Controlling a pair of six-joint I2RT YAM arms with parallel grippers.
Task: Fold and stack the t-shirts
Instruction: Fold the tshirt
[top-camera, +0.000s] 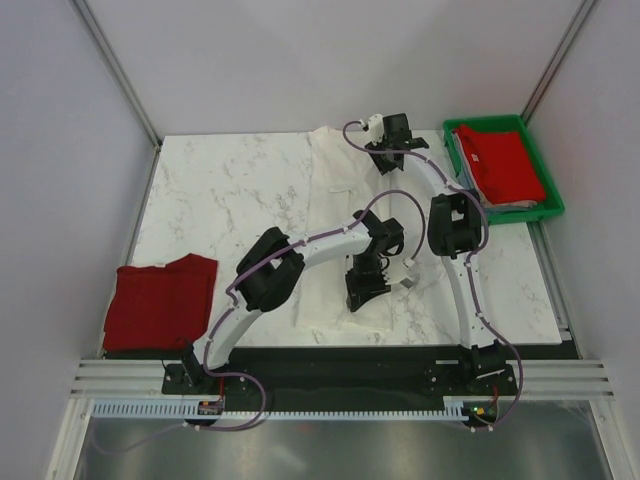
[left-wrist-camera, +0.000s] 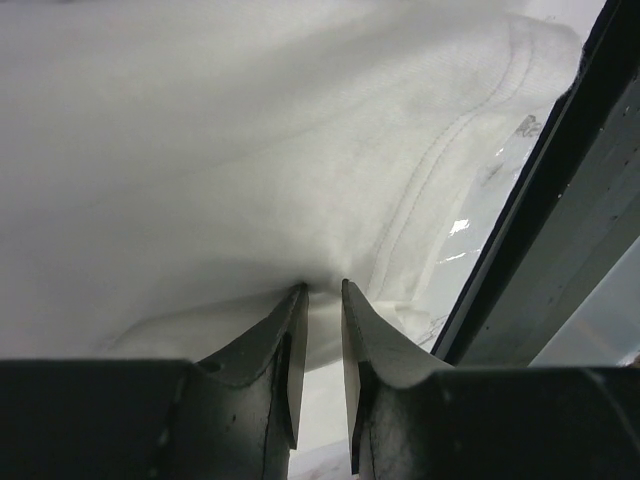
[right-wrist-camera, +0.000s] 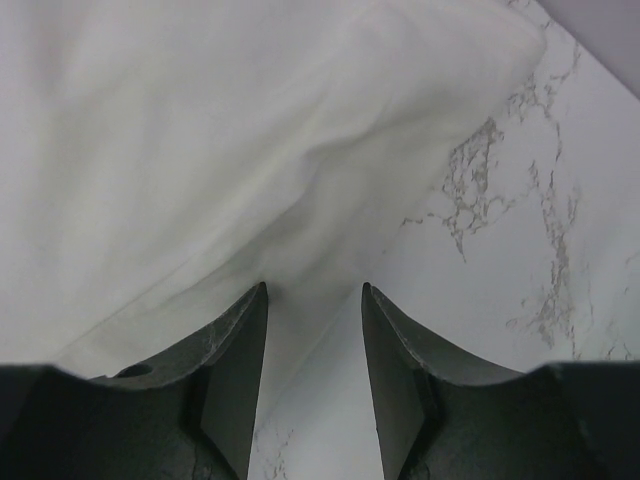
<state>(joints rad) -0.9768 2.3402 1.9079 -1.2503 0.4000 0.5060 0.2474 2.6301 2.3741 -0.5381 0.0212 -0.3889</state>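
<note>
Left gripper (left-wrist-camera: 323, 288) slightly open at white t-shirt (top-camera: 335, 190), spread mid-table (top-camera: 220, 190). Right gripper (right-wrist-camera: 315, 288) jaws apart at shirt's far end, possibly touching cloth. Red t-shirt (top-camera: 160, 300) lies at left edge.

**Item count, marble table (top-camera: 220, 190) workspace.**
T-shirts, three distinct: one white t-shirt (top-camera: 335, 195); two red, namely the left red t-shirt (top-camera: 160, 300) and the tray red t-shirt (top-camera: 510, 165), with pale cloth (top-camera: 462, 158) beneath, number indeterminate. Green tray (top-camera: 552, 208): one. Robot arms: two, left arm (top-camera: 300, 255) and right arm (top-camera: 465, 270).
</note>
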